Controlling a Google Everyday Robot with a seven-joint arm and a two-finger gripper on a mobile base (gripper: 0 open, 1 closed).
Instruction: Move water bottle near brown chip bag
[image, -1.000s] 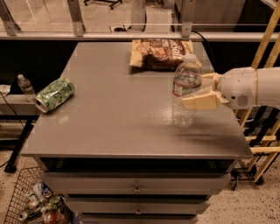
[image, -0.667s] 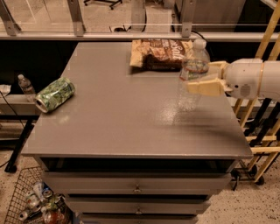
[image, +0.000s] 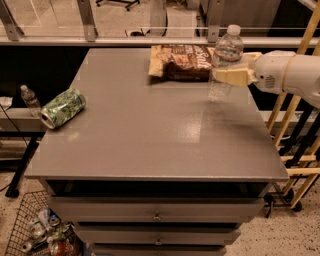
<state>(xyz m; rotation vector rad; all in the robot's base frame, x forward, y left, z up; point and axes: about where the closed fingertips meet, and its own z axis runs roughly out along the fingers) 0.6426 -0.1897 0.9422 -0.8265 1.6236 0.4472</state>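
My end effector (image: 228, 76) grips water bottle (image: 228, 50), upright, over counter (image: 150, 135) back right, just beside brown chip bag (image: 182, 62).

1. Gripper (image: 223, 72): tan fingers (image: 231, 77), flat and wedge-shaped. It sits at the far right above the table (image: 150, 130), clamped on the water bottle (image: 228, 50).
2. Wrist housing (image: 272, 75): white, rounded, smooth shell with a small dark patch on its near face.
3. Seam: a thin tan ring right of the housing.
4. Arm (image: 302, 75): white, thick, rounded tube, cut off by the right edge.
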